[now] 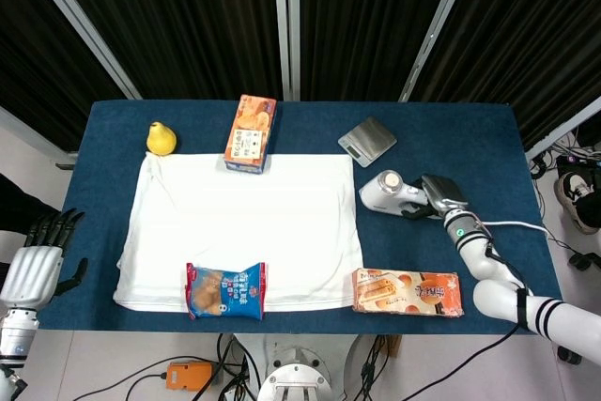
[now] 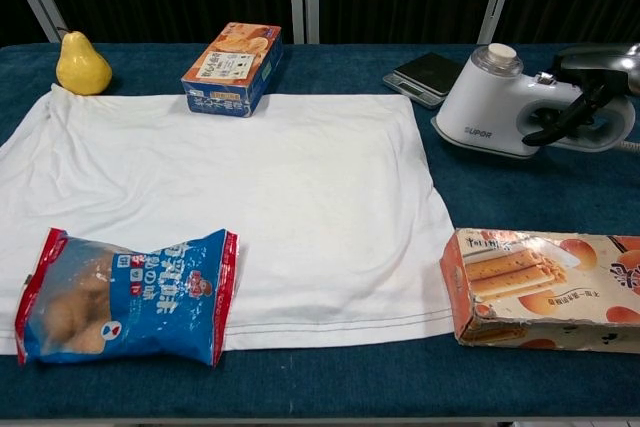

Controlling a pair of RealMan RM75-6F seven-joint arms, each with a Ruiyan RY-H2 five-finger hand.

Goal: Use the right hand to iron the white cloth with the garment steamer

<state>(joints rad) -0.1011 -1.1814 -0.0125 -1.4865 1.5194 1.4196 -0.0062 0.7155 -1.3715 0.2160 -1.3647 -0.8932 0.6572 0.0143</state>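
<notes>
The white cloth (image 1: 249,227) (image 2: 230,197) lies spread flat over the left and middle of the blue table (image 1: 470,138). The white garment steamer (image 1: 387,192) (image 2: 500,102) hovers just right of the cloth's right edge, tilted and raised off the table. My right hand (image 1: 439,192) (image 2: 590,92) grips its handle from the right. My left hand (image 1: 38,265) hangs off the table's left edge with its fingers apart, holding nothing.
A pear (image 1: 161,138) and a biscuit box (image 1: 251,132) sit at the cloth's far edge. A blue snack bag (image 1: 225,290) lies on its near edge. A long wafer box (image 1: 407,292) lies right of the cloth, a small grey scale (image 1: 367,141) behind the steamer.
</notes>
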